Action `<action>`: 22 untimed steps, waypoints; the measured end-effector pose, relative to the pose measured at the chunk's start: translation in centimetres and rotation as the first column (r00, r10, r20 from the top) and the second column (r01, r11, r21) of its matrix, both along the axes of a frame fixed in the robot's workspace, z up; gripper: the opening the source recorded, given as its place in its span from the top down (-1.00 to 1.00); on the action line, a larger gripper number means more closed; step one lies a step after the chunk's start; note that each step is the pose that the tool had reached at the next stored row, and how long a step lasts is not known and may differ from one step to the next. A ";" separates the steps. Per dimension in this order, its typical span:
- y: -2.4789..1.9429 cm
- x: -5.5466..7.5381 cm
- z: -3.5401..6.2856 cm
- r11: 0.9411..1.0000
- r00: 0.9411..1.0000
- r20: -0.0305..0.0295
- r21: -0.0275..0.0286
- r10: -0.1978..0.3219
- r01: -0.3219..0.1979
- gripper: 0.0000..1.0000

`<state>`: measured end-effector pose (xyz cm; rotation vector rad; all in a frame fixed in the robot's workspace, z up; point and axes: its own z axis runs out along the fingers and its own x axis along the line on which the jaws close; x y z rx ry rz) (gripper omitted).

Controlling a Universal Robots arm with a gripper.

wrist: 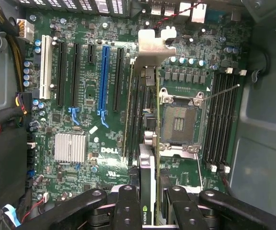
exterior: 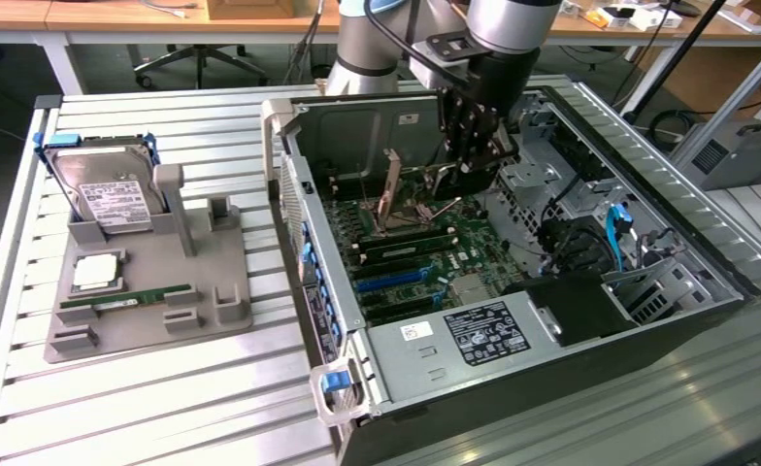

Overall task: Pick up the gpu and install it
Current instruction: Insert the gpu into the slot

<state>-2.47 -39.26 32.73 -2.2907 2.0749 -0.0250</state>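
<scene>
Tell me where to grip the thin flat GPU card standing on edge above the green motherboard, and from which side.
Grip the thin flat GPU card by its upper long edge, pinching both flat faces, coming from above the open case. It stands edge-on, bracket toward the rear.

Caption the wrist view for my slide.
Gripper holding the gpu edge-on above the motherboard inside the open computer case.
</scene>
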 end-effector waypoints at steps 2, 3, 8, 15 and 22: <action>-0.03 0.0 -0.04 1.000 1.000 0.000 0.000 0.000 0.000 0.47; -0.05 0.0 -0.06 1.000 1.000 0.000 0.000 0.000 0.000 0.47; -0.12 0.0 -0.16 1.000 1.000 0.000 0.000 0.000 0.000 0.47; -0.21 0.0 -0.31 1.000 1.000 0.000 0.000 0.000 0.000 0.47; -0.32 0.0 -0.47 1.000 1.000 0.000 0.000 0.000 0.000 0.47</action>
